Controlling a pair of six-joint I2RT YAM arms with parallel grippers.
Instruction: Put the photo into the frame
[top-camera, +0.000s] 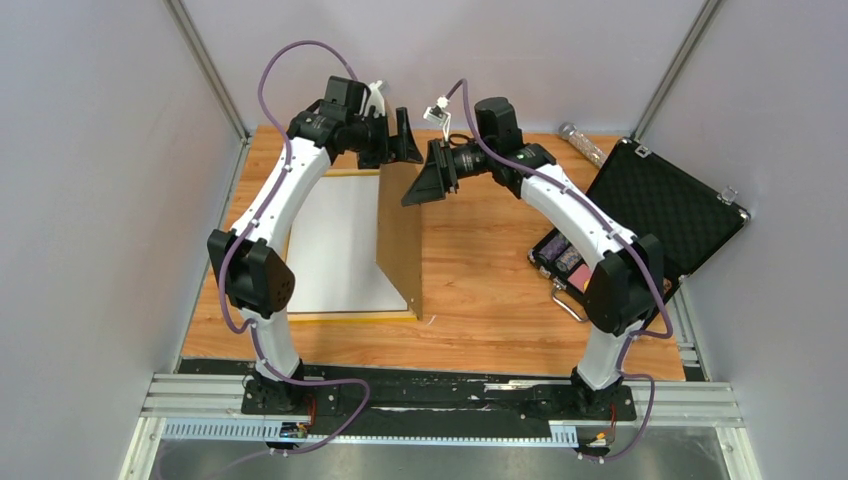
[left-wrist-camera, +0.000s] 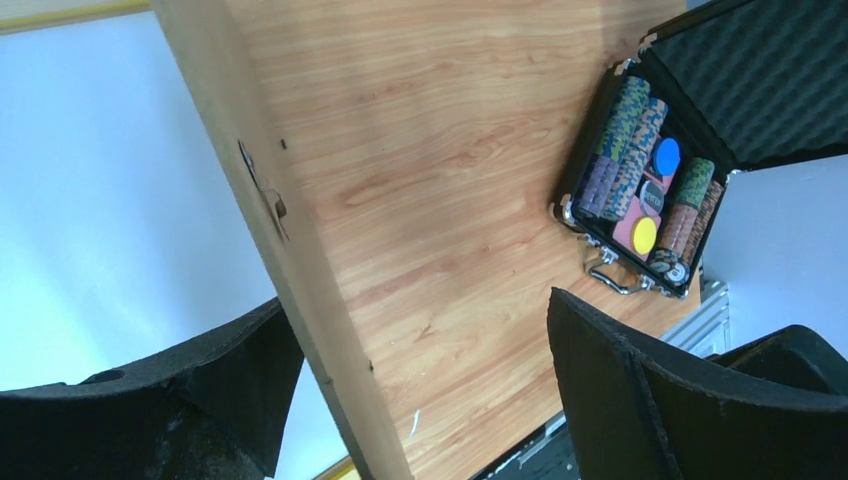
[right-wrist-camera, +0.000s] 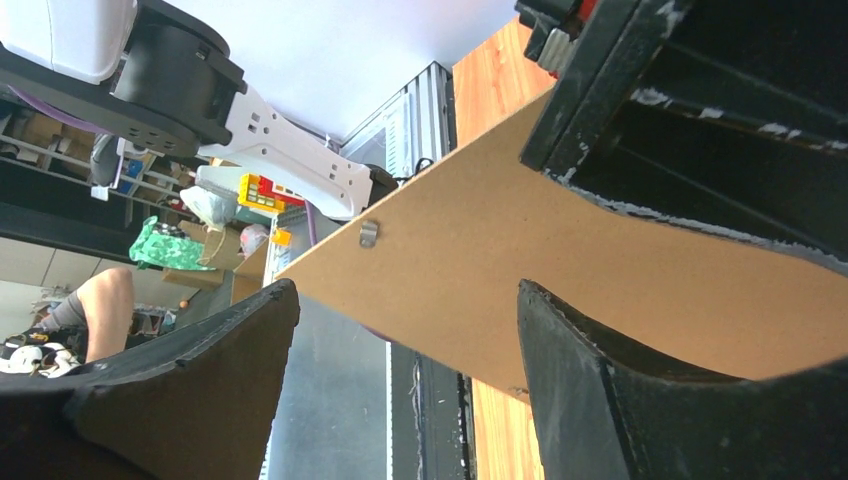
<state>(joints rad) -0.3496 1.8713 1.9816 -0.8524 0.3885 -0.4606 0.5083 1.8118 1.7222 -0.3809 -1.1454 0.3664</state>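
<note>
Gaping and gripping nothing, left pincer (top-camera: 392, 148) and right pincer (top-camera: 432, 172) are bracketing the upended board (top-camera: 400, 230), seemingly so the frame (top-camera: 350, 316) lies open.

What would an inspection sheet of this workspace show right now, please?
Surface: wood-grain table, no spills seen.
Job's things: yellow frame flat at left, white sheet inside, no print showing; brown backing board stands tilted along its right side.
Clutter: open black foam-lined case holding poker chips at right; clear bottle beyond it.
Grippers: left gripper open, straddling the board's top edge; right gripper open, facing the board's face.
Cables: purple cables loop along both arms.
Surroundings: grey walls; aluminium rail at near edge.
</note>
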